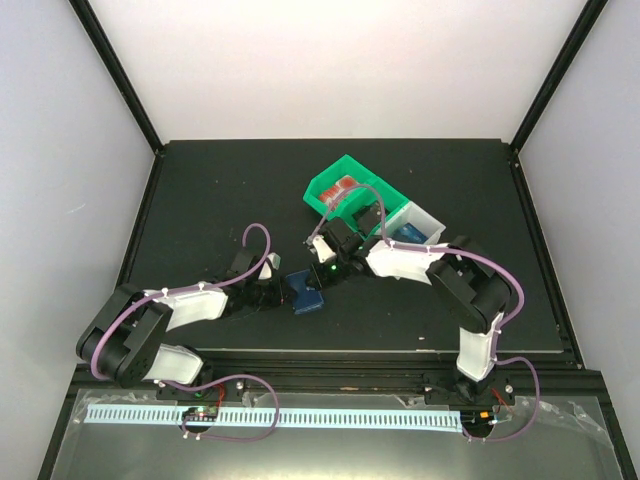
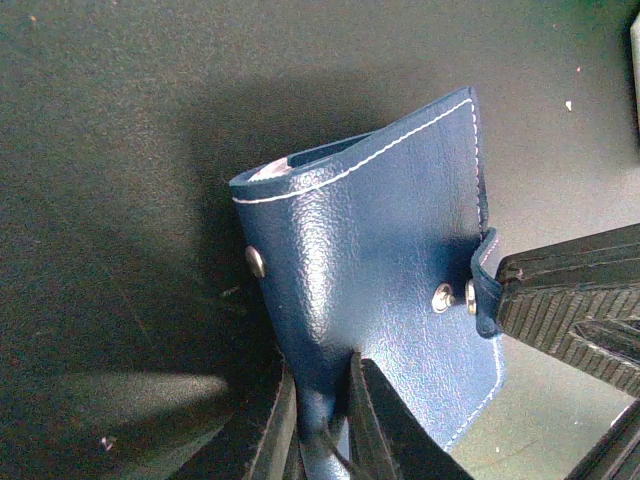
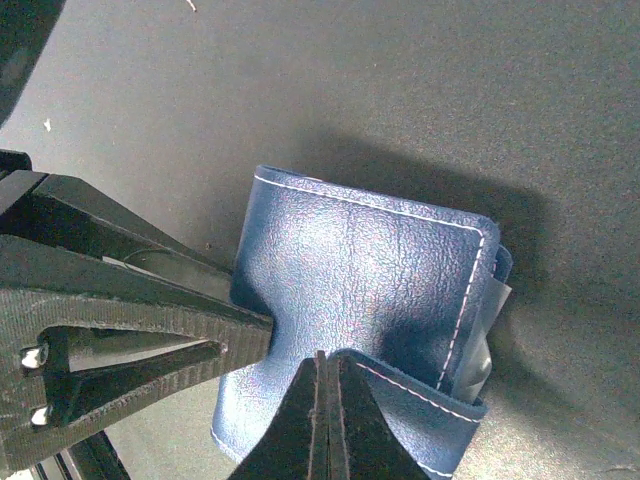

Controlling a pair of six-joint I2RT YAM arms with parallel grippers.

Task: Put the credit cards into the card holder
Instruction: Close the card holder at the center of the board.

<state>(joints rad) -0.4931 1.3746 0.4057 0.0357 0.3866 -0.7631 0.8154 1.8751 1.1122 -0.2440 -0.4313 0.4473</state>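
Left tool [image 2: 320, 420] clamps the holder [image 2: 380, 270] by its lower edge; right tool [image 3: 322, 420] pinches its tab [image 2: 485, 290]. Cards [image 1: 343, 186] lie beyond in the tray [image 1: 350, 162], nearer the right arm

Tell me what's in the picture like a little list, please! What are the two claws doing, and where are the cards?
Left gripper: shut on one edge of the card holder
Right gripper: shut, pinching the holder's snap tab
Card holder: dark blue, held between both grippers, top gaping slightly
Credit cards: red ones seem to lie in the green tray, none held
White tray: next to the green one, something blue inside
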